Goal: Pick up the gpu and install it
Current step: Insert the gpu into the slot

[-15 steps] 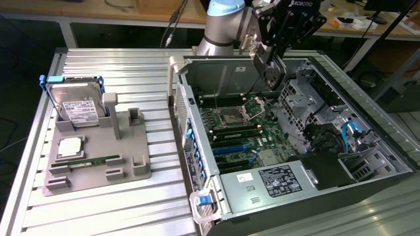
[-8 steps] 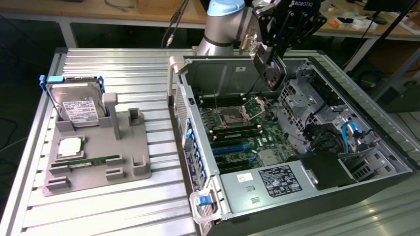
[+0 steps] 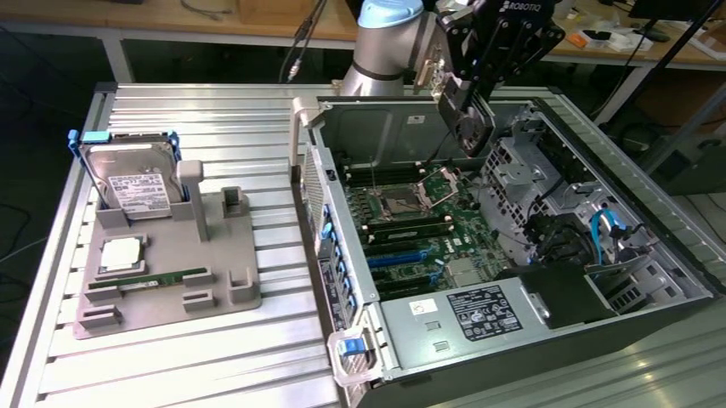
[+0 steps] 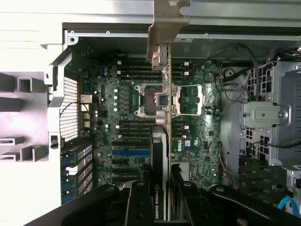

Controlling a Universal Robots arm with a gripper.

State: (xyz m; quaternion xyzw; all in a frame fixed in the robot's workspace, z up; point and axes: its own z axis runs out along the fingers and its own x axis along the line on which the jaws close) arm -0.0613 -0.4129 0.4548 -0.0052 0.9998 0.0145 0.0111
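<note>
I see the fingers [image 4: 139, 201] clamped on the gpu [image 4: 160, 141], which hangs upright above the motherboard [image 3: 420, 223] in the open computer case [image 3: 375, 127].

Slatted metal table [image 3: 193, 365] bears grey parts holder [image 3: 244, 293], open computer case [image 3: 380, 132].

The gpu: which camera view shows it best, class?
The wrist view: the gpu runs edge-on from the gripper to its silver bracket, label readable. The exterior view shows it dark, above the open case.
</note>
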